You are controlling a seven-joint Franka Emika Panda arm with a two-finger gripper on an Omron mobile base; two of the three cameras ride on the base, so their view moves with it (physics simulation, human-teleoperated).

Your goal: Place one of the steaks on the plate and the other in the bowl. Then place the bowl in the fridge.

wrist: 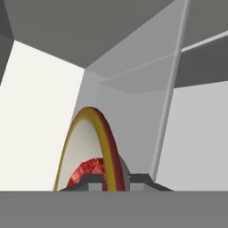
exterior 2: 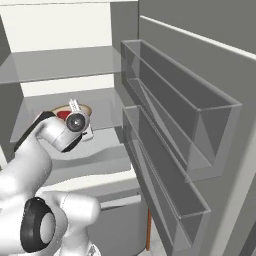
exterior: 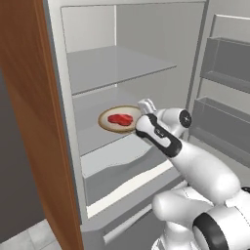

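Observation:
The fridge (exterior: 117, 63) stands open in front of me. My gripper (exterior: 142, 115) reaches inside it, shut on the right rim of the tan, brown-rimmed bowl (exterior: 111, 126). One red steak (exterior: 120, 119) lies in the bowl. The bowl sits level at the front of the middle shelf (exterior: 93, 139); I cannot tell whether it touches the shelf. In the hand view the bowl's rim (wrist: 95, 133) runs between my fingertips (wrist: 91, 180), with the steak (wrist: 89, 171) just behind them. From the right, the bowl (exterior 2: 85, 107) and steak (exterior 2: 62, 115) peek out behind my wrist. The plate is out of view.
The fridge door with its grey bins (exterior 2: 170, 80) hangs open on the right, close to my arm. A wood-brown side panel (exterior: 29, 122) bounds the left. An upper shelf (exterior: 112, 68) lies above the bowl, a drawer front (exterior: 127, 188) below.

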